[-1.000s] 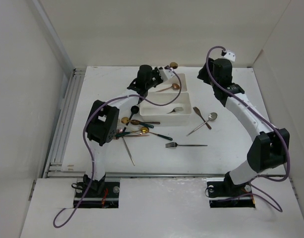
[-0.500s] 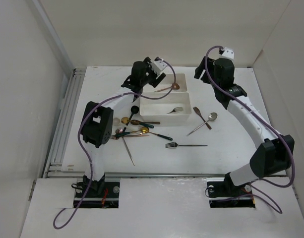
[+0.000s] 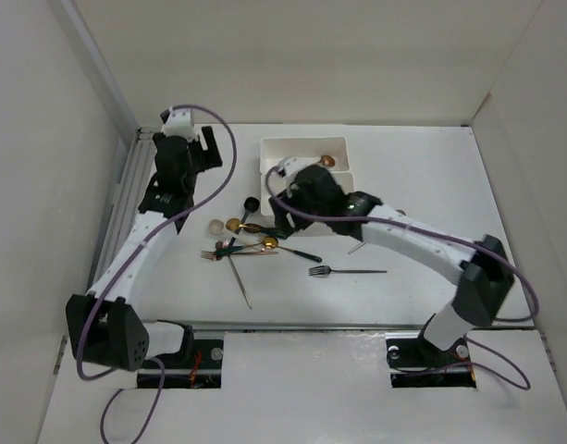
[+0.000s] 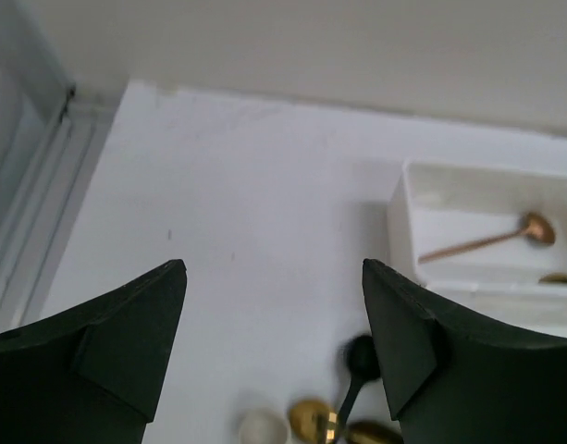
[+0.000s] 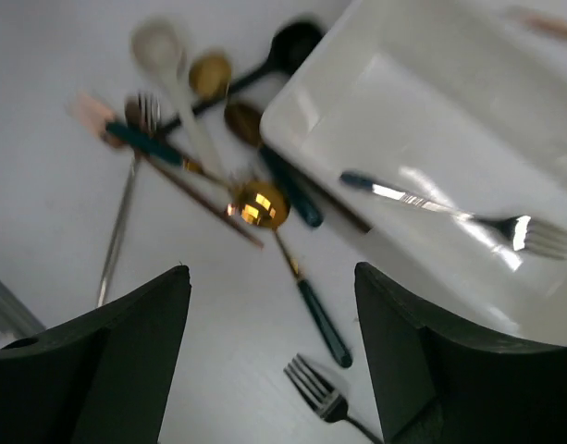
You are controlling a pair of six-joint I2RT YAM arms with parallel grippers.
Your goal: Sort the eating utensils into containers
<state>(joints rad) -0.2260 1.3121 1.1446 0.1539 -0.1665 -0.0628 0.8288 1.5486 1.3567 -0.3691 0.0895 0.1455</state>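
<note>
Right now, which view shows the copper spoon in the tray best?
Left wrist. The copper spoon lies whole and sharp in the far tray, bowl and handle both clear. Top external shows it tiny, mostly the bowl. Right wrist catches only a blurred pinkish streak at the top right corner, likely its handle.

Layout across table [image 3: 431, 166], far edge to near edge.
Close to the far edge, mid-width: far tray [image 3: 300, 146] with a spoon [image 4: 486, 240] in it; near tray [image 5: 394, 111] just before it, with a fork [image 5: 449, 211] inside. Left of the near tray, toward the table's middle: crossed heap of utensils [image 3: 251, 242]. Right of the heap and nearer the near edge, apart: lone fork [image 3: 348, 271].
</note>
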